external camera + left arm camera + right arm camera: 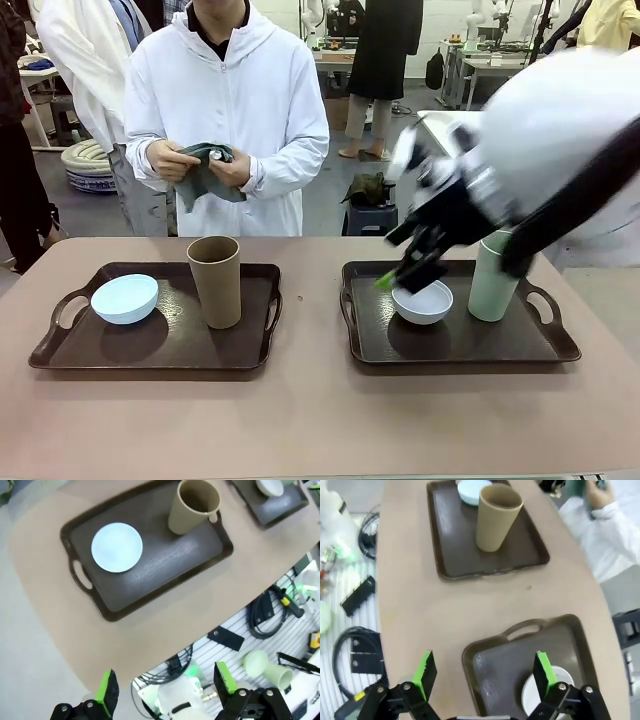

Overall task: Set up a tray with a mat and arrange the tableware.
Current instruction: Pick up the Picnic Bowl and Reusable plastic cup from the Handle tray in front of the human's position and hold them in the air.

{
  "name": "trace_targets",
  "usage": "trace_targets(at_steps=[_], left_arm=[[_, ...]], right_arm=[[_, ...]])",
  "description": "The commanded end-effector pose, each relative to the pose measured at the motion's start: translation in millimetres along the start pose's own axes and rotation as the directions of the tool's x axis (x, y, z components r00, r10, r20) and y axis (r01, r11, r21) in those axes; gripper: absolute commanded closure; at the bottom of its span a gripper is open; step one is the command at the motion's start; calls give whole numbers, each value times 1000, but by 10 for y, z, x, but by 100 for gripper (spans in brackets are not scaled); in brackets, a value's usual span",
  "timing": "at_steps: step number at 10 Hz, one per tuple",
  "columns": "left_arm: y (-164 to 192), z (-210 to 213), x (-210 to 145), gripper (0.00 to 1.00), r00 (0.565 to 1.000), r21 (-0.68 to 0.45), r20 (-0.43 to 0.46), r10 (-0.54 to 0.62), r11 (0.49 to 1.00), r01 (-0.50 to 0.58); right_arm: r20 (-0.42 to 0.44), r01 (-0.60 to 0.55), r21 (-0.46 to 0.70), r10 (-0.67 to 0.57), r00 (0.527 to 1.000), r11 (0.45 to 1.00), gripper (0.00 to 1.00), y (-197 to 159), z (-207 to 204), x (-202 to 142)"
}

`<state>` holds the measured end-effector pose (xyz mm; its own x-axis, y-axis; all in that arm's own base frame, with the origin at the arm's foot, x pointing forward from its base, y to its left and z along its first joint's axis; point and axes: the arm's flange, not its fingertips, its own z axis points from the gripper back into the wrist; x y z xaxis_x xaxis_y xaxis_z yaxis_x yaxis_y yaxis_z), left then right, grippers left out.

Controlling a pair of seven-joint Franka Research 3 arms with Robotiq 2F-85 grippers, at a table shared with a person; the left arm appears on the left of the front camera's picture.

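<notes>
The tray at lower left (170,345) and the tray at lower right (470,345) look like dark shiny plastic, perhaps with a faint wood grain. The brown tumbler (215,280) and pale green tumbler (492,285) are smooth and matt. The light blue bowl (125,298) and grey-white bowl (422,302) show a soft sheen. The tabletop (310,420) is smooth and matt.

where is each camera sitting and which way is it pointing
Front: fixed on the robot's side, looking across the table at the person; right arm over the right tray.
Left wrist: high over the table edge, looking down on the left tray; the open left jaws at bottom.
Right wrist: above the right tray, facing the left tray; the open right jaws at bottom.
Shared: both wrist views show the brown cup and blue bowl.
</notes>
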<state>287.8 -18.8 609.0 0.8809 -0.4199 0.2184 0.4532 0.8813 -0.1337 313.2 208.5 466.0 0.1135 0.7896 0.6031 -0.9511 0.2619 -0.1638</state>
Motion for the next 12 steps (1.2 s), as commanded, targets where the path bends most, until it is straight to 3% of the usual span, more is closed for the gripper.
trace_targets(at_steps=[1,3,4,5,9,10,11,12], left_arm=[[-89,-32,151,0,996,-5,-85,29,1000,-29],[-6,-212,303,0,992,-18,-116,57,998,-60],[91,-243,368,0,991,-43,-104,85,995,-90],[-85,-237,186,0,995,-23,-94,23,999,-25],[-85,-237,186,0,995,-23,-94,23,999,-25],[-85,-237,186,0,995,-23,-94,23,999,-25],[-77,-208,216,0,996,-28,-84,26,999,-29],[-132,-310,319,0,991,-81,-133,-18,997,7]], right_arm=[[-14,-17,-40,16,1000,999,0,95,-561,-215],[37,26,-102,-22,999,994,0,-64,-809,-152],[63,95,-72,-91,994,993,0,-140,-762,-183],[-40,16,-72,-18,999,997,0,35,-692,-117],[-24,35,-79,-37,999,996,0,0,-760,-115],[114,-7,-34,11,993,999,0,-83,-580,-424],[246,-109,-13,109,963,994,0,-264,-701,-485],[317,-144,0,137,938,990,0,-363,-862,-398]])
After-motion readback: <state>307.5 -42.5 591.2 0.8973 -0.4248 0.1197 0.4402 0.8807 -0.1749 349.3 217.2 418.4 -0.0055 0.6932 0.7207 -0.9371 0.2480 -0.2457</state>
